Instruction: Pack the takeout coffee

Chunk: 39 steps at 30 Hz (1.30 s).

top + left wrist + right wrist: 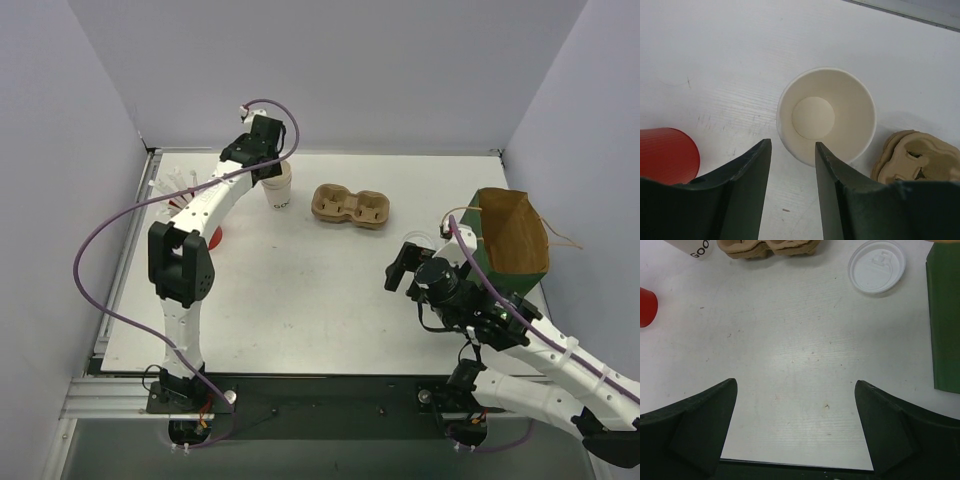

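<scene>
The takeout coffee cup (278, 187) stands upright and empty at the back left of the table, white with dark print. In the left wrist view the cup (826, 115) lies just beyond my left gripper (791, 143). Its jaws are half closed with a gap, the cup's near rim showing between the tips and the right finger (840, 190) overlapping that rim. I cannot tell whether they touch it. From above, the left gripper (262, 150) hovers at the cup's left rim. The brown pulp carrier (350, 205) lies to the cup's right. My right gripper (795, 390) stands wide open over bare table.
A red cup (667, 155) with white straws (175, 185) sits left of the coffee cup, partly under my left arm. A flat white lid (876, 266) lies near the green-and-brown paper bag (510, 235) at the right edge. Grey walls enclose the table.
</scene>
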Each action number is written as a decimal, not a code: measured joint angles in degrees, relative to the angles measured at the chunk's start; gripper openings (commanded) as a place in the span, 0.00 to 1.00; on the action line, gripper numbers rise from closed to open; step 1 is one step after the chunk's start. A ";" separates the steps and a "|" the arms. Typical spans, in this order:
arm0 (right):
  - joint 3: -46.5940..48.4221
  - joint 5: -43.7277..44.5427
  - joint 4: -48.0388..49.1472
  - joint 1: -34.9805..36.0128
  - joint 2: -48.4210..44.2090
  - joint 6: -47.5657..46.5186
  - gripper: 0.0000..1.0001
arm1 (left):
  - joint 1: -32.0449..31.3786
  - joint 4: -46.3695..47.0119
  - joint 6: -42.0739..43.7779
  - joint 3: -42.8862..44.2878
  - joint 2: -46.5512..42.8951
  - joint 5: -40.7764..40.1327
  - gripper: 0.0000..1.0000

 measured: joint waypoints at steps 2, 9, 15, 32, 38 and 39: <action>0.00 0.00 -0.37 0.00 -0.70 0.20 0.97 | 0.37 -0.85 0.09 1.18 0.79 -0.68 0.50; 0.00 0.00 -1.29 0.00 -0.94 0.37 0.97 | 1.11 -2.29 0.26 3.19 2.10 -1.07 0.49; 0.00 0.00 -1.75 0.00 -0.74 0.37 0.98 | 1.60 -2.93 0.50 5.05 5.20 -0.90 0.42; 0.00 0.24 -2.47 -0.04 0.31 0.35 0.97 | 2.60 -5.16 2.47 10.99 7.56 0.98 0.00; 0.00 0.24 -2.47 -0.07 1.62 0.15 0.97 | 2.60 -5.35 3.10 11.67 7.50 2.27 0.00; 0.00 0.24 -2.47 -0.07 1.88 0.07 0.97 | 2.60 -5.49 3.15 11.67 7.39 2.75 0.00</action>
